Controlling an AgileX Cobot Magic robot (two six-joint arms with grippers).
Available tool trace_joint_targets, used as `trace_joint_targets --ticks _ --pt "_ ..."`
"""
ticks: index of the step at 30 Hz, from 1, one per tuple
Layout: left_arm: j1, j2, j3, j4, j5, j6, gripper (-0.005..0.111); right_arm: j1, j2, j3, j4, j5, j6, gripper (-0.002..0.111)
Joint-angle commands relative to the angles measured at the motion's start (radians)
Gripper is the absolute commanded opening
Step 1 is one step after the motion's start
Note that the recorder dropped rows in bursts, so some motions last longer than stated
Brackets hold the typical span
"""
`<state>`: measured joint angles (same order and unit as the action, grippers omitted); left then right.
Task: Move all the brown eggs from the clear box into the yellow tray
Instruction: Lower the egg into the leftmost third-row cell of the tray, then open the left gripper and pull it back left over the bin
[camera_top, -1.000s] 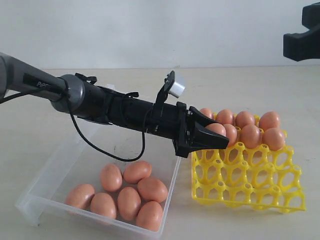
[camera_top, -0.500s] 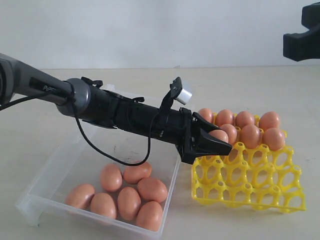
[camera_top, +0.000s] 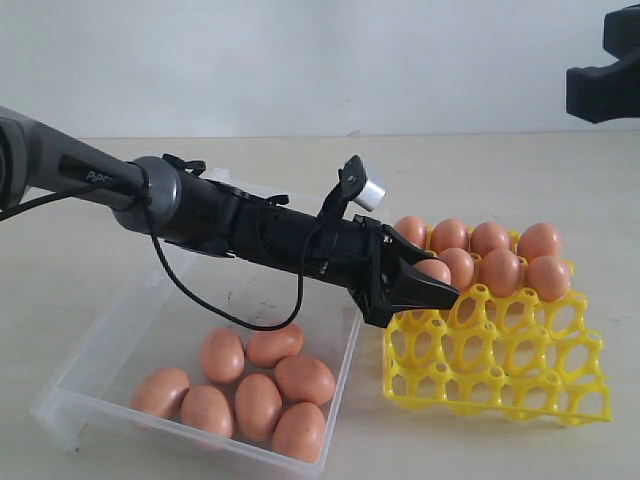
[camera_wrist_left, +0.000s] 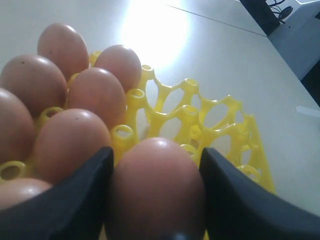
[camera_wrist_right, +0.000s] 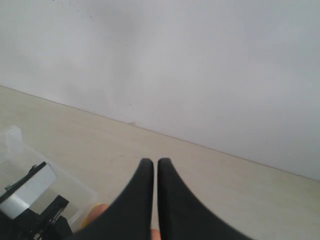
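Note:
My left gripper (camera_top: 437, 285) reaches across the clear box (camera_top: 345, 365) and is shut on one brown egg (camera_wrist_left: 156, 185), with a black finger (camera_wrist_left: 90, 190) on each side of it. The egg hangs just over the back-left cups of the yellow tray (camera_top: 500, 372). Several brown eggs (camera_top: 500, 262) fill the tray's back rows; in the left wrist view they (camera_wrist_left: 75, 140) lie beside the held egg. Several more brown eggs (camera_top: 258, 400) lie in the box's near end. My right gripper (camera_wrist_right: 155, 162) is shut on nothing, raised high at the right (camera_top: 602, 85).
The box and tray sit side by side on a pale tabletop (camera_top: 560, 170) with a white wall behind. The left arm's cable (camera_top: 215, 310) droops into the box. The tray's front rows of cups (camera_top: 520, 395) hold nothing.
The left gripper has sunk a little, still gripping the egg. The right gripper has not moved.

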<state>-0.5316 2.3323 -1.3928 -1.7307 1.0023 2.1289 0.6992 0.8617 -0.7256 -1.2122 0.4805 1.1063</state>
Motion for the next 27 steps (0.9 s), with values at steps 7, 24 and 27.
trace_joint_targets --ticks 7,24,27 --pt "-0.004 -0.004 -0.005 -0.014 -0.013 0.005 0.004 -0.003 -0.003 0.007 0.001 -0.002 -0.002 0.000" --pt "-0.004 -0.004 -0.005 -0.014 -0.072 -0.011 0.056 -0.003 -0.003 0.007 0.004 -0.002 -0.002 0.000" --pt "-0.004 -0.004 -0.005 -0.014 -0.071 -0.011 0.056 -0.003 -0.003 0.007 0.004 -0.002 -0.002 0.000"
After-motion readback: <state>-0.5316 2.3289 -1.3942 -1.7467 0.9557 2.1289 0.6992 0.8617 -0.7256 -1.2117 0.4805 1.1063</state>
